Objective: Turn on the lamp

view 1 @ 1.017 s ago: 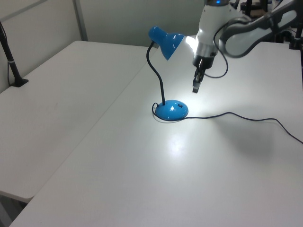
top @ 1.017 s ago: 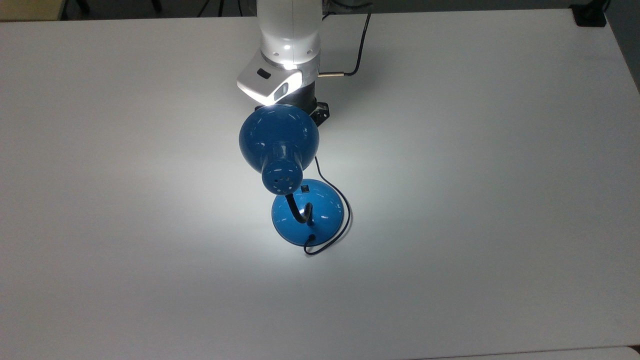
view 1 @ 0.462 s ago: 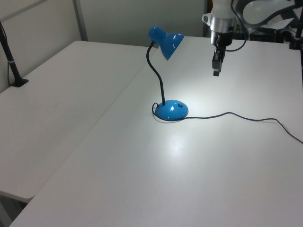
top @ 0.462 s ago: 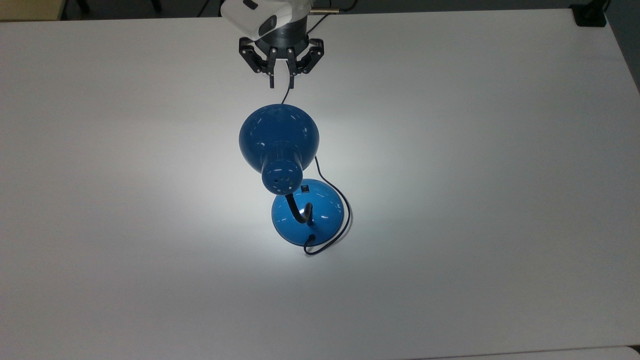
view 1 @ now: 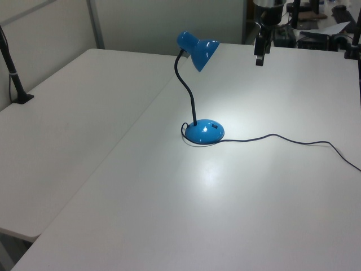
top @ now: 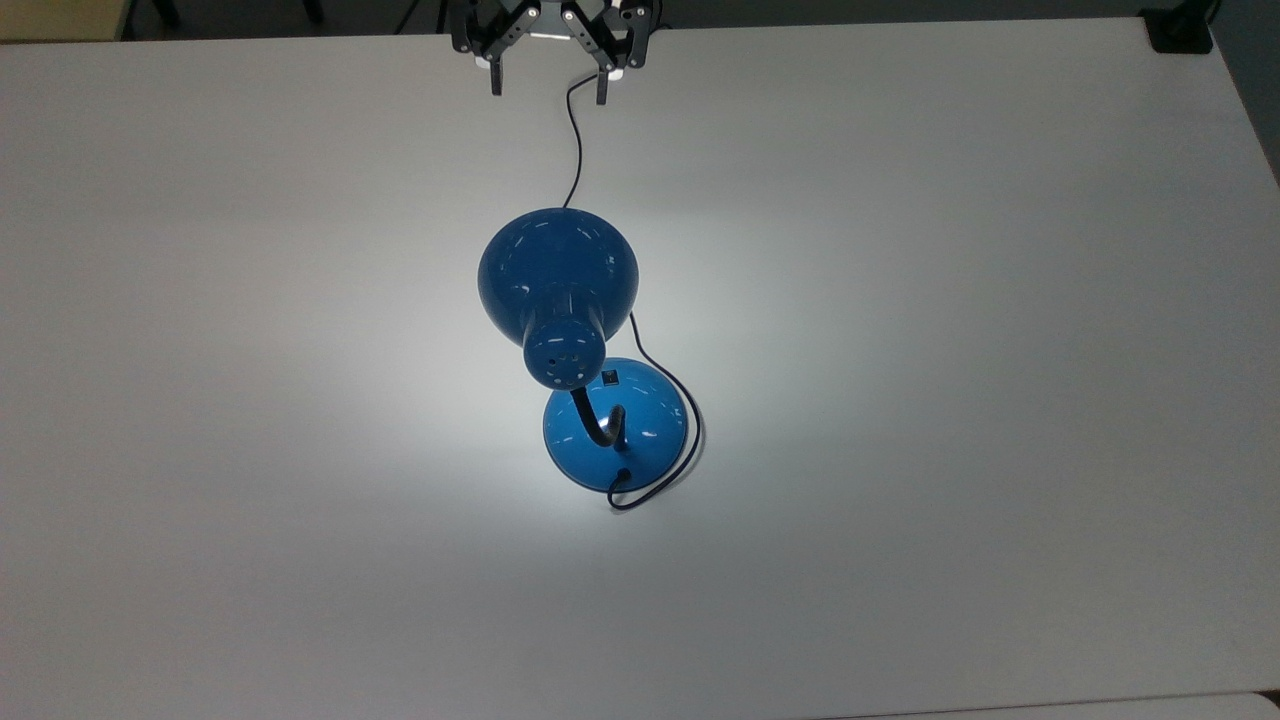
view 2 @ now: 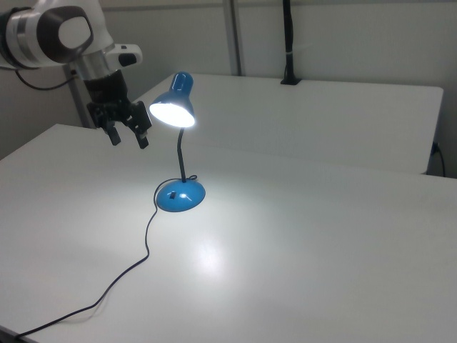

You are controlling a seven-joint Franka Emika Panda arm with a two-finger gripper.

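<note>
Blue lamp (top: pixel 565 330) glows mid-table (top: pixel 950 300), so I hang my gripper (top: pixel 548 85) at the far edge, fingers (view 2: pixel 142 141) apart, clear of it.

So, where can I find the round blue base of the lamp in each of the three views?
Top view: the lamp's base lies just below centre, partly under the shade.
Left view: the base sits near the middle, at the foot of the gooseneck.
Right view: the base sits left of centre, below the lit shade.
Shared landmark: the thin black cord running from the base across the white table.
</note>
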